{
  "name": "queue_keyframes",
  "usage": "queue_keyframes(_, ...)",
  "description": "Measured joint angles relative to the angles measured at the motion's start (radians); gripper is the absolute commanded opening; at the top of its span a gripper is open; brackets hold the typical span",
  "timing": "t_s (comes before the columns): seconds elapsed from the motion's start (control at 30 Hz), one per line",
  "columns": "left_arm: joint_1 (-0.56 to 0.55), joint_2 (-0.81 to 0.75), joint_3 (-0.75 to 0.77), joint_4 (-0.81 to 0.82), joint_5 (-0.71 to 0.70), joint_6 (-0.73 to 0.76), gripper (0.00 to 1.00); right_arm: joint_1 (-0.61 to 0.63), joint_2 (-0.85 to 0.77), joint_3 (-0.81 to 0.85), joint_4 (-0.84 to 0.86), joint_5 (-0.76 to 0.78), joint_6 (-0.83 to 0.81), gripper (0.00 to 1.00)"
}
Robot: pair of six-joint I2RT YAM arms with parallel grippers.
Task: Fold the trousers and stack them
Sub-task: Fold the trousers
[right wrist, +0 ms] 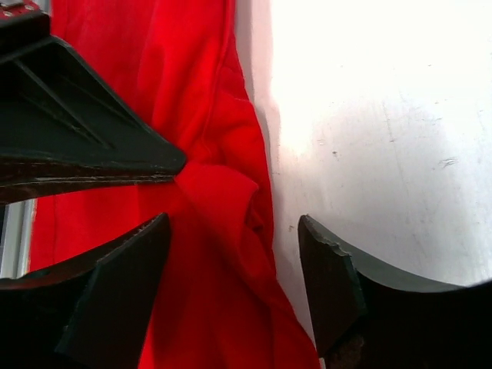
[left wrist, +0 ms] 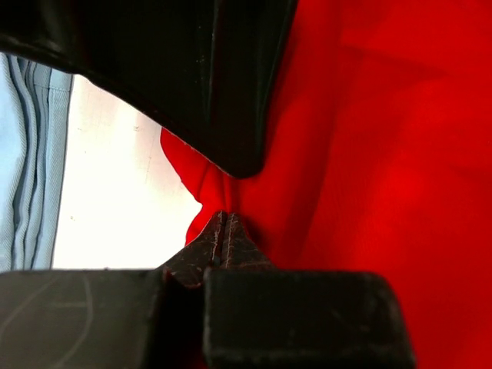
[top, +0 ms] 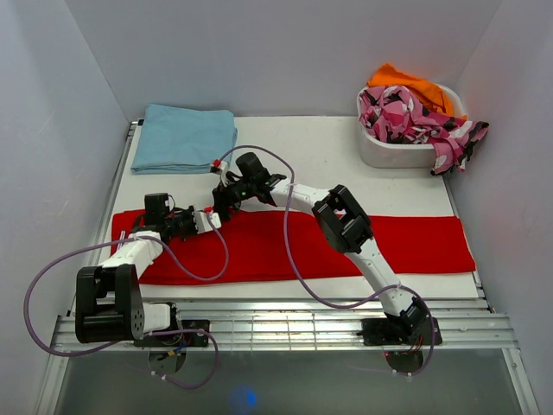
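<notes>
White-linked arms (top: 378, 264), black joint housings (top: 344, 220), looping purple cables (top: 295, 273).

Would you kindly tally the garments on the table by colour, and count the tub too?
Red trousers: 1
Light blue folded garment: 1
Pink patterned garment: 1
Orange garment: 1
White tub: 1
Total: 5

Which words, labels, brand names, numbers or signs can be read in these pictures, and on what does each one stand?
No text can be read anywhere.
The trousers, the light blue folded garment, the patterned garment and the white tub show no print or label.
Faint scratch marks on the left gripper in the left wrist view form no letters.
</notes>
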State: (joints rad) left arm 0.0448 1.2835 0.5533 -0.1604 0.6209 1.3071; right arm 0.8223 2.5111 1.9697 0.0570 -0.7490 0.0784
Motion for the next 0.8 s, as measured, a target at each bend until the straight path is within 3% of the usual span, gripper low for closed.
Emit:
queue_keyframes(0.3, -0.001, 0.000, 0.000, 0.000, 0.001, 0.034, 0.00, -0.041, -0.082, -0.158, 0.124, -0.104, 0.074, 0.75)
queue_keyframes(0.57, -0.001, 0.000, -0.003, 0.005, 0.006, 0.067, 0.00, -0.105, -0.084, -0.050, 0.183, -0.123, 0.106, 0.81)
queue_keyframes(0.8, -0.001, 0.000, -0.003, 0.005, 0.008, 0.084, 0.00, -0.078, -0.021, -0.050, 0.261, -0.162, 0.190, 0.76)
